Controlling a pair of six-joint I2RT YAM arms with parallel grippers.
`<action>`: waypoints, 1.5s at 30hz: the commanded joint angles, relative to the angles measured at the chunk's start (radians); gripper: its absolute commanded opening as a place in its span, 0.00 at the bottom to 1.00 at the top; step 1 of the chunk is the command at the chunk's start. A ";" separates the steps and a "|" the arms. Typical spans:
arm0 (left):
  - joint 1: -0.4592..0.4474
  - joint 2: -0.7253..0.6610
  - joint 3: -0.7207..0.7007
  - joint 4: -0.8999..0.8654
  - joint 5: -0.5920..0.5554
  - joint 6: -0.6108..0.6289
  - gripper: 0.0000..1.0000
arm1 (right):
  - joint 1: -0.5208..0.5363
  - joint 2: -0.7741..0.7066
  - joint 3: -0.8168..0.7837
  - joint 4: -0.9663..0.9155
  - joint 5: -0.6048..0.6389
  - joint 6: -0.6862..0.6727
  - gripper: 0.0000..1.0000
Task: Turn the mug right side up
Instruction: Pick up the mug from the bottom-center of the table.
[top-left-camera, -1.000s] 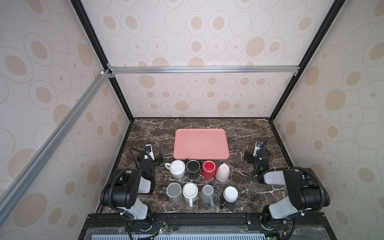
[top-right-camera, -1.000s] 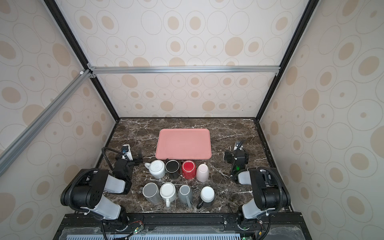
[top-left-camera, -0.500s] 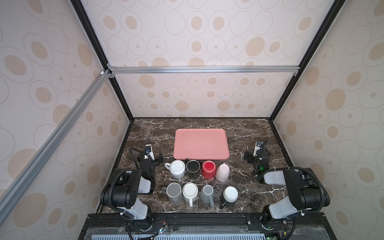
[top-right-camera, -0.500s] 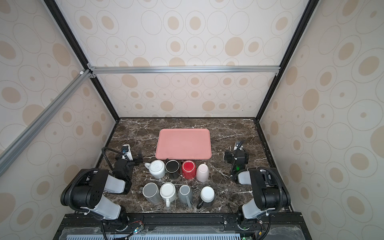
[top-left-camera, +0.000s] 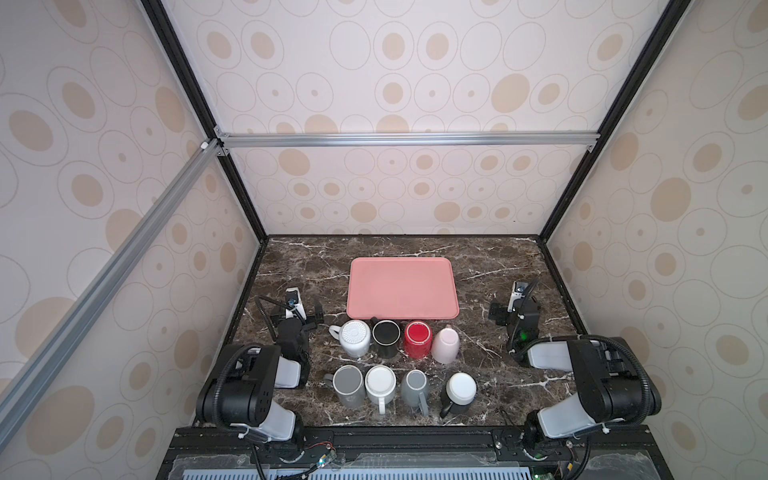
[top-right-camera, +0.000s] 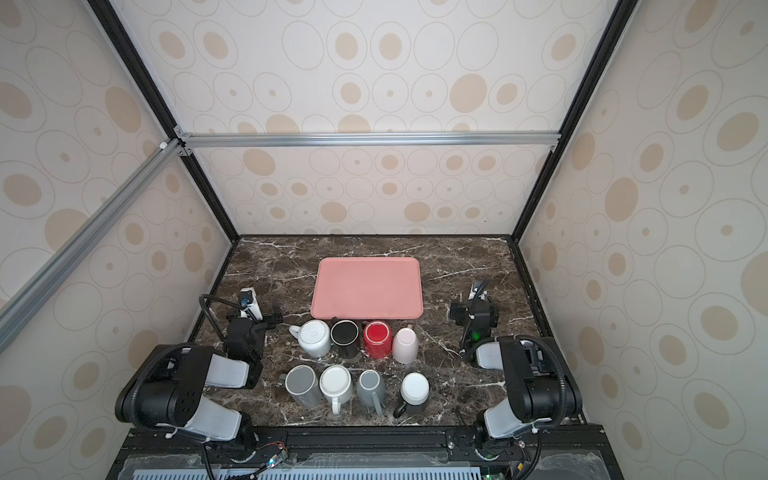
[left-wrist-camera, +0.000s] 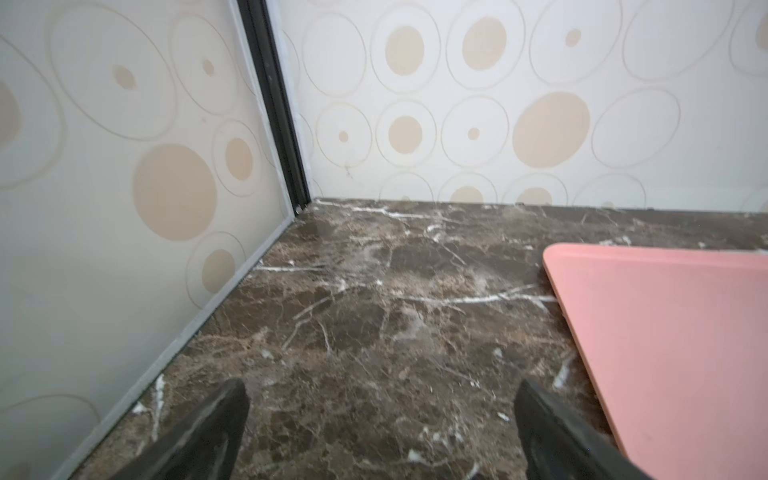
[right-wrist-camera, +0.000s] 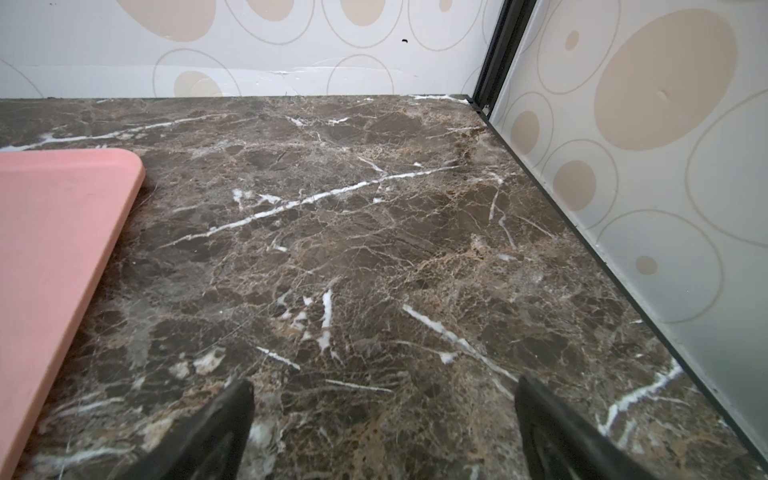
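Left gripper (left-wrist-camera: 380, 392) and right gripper (right-wrist-camera: 384, 388) gape wide, empty. Bare marble tabletop (right-wrist-camera: 374, 228) stretches ahead of their fingers (left-wrist-camera: 216, 424). The pink tray (left-wrist-camera: 665, 332) edges one finger and a wall (left-wrist-camera: 124, 257) flanks the other.

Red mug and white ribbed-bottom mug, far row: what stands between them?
A black mug stands between the white ribbed-bottom mug and the red mug; nothing else. Both top views show it.

- A dark marble table (top-left-camera: 490, 266) with white veins is seen in both top views.
- A pink tray (top-left-camera: 402, 286) is laid flat at its middle, toward the back.
- Just before the tray, four mugs are lined up: ribbed white mug (top-left-camera: 354, 337), black mug (top-left-camera: 385, 337), red mug (top-left-camera: 417, 337), pink mug (top-left-camera: 446, 345).
- Nearer the front edge, four more are set: wide grey mug (top-left-camera: 348, 384), plain white mug (top-left-camera: 380, 383), narrow grey mug (top-left-camera: 415, 386), black-and-white mug (top-left-camera: 459, 390).
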 joint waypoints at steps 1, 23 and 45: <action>0.001 -0.082 0.081 -0.151 -0.106 -0.031 0.99 | 0.005 -0.019 0.013 -0.005 0.019 0.008 1.00; 0.029 -0.564 -0.047 -0.117 -0.114 -0.960 0.99 | -0.035 -0.322 0.346 -1.033 0.074 0.696 1.00; -0.215 -0.628 0.216 -0.726 0.440 -0.752 0.97 | 0.515 -0.588 0.358 -1.450 -0.238 0.494 1.00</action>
